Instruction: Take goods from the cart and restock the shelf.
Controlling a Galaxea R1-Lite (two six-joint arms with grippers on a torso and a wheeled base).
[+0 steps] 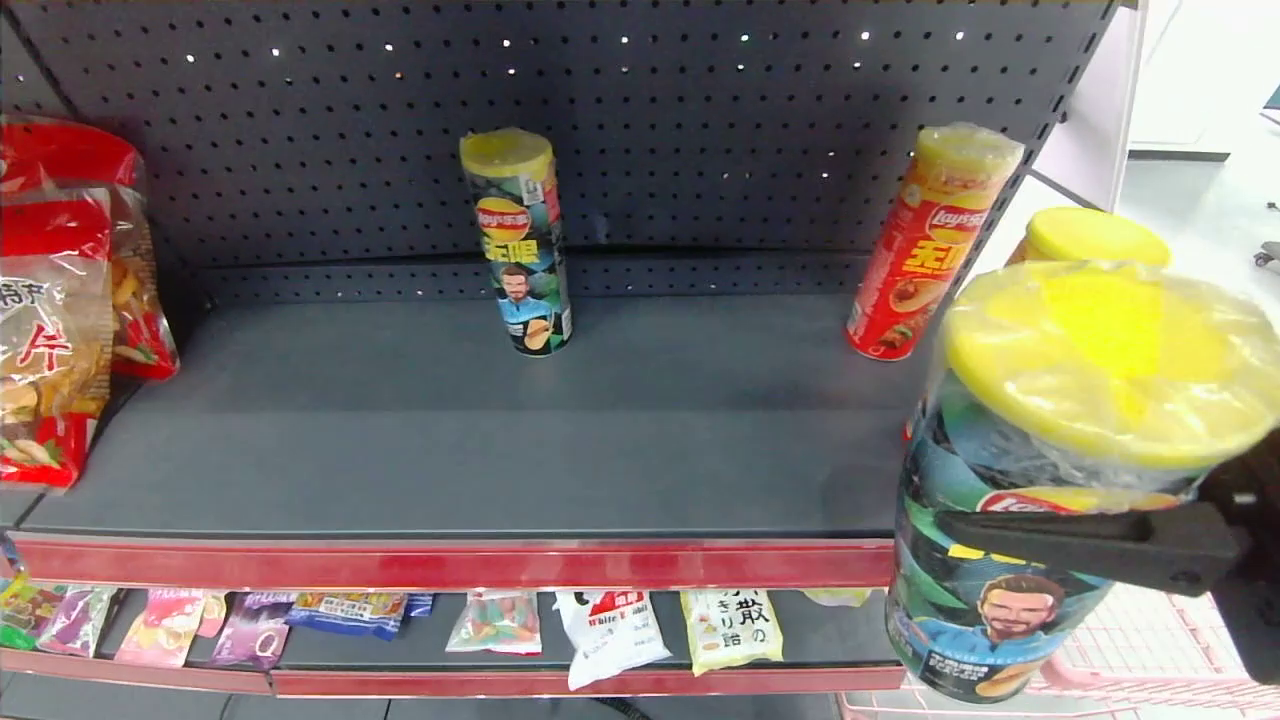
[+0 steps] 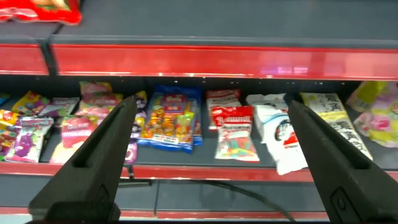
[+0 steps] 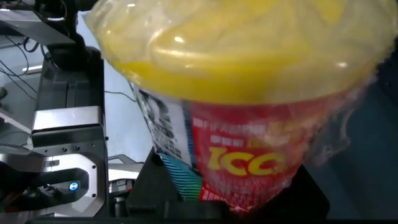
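My right gripper [image 1: 1060, 530] is shut on a tall chips can [image 1: 1040, 480] with a yellow lid and blue-green wrap, held upright off the right front corner of the upper shelf [image 1: 560, 430]. The right wrist view shows that can [image 3: 249, 93] up close above the dark gripper [image 3: 230, 202]. A matching blue-green can [image 1: 518, 242] stands at the back middle of the shelf. At the right back leans a red can [image 1: 925, 240], and another yellow-lidded can [image 1: 1095, 236] sits behind the held one. My left gripper [image 2: 211, 107] is open and empty, facing the lower shelf [image 2: 186, 62].
Red snack bags [image 1: 60, 300] fill the upper shelf's left end. Several small candy bags [image 1: 610, 630] line the lower shelf. A pink wire cart [image 1: 1140, 640] sits at the lower right. Between the middle can and the red can the shelf surface is bare.
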